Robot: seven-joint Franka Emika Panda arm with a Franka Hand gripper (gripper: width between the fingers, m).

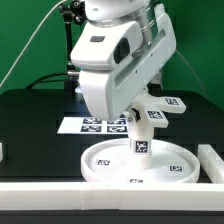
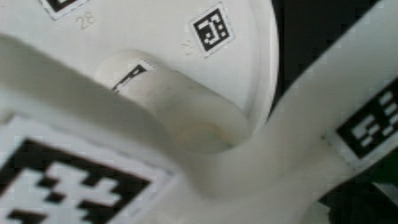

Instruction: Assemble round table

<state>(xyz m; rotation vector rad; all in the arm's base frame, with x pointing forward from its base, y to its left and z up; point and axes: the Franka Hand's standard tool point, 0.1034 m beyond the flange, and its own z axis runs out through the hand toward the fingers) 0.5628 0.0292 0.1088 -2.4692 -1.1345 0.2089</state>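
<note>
The round disc [image 1: 140,165] lies rim up on the black table near the front. The short cylinder leg [image 1: 141,143] stands upright on its middle, tag facing the camera. The cross-shaped piece [image 1: 162,108] sits slightly tilted at the top of the leg. My gripper [image 1: 135,118] reaches down onto that piece and is open at one of its arms, though the hand hides the fingers. In the wrist view the cross-shaped piece [image 2: 267,170] fills the near field with two tags. The leg [image 2: 178,100] and the disc [image 2: 160,30] lie beyond it.
The marker board [image 1: 92,124] lies flat behind the disc on the exterior view's left. A long white bar [image 1: 50,186] runs along the front edge, with another white block [image 1: 212,160] at the right. A green wall stands behind.
</note>
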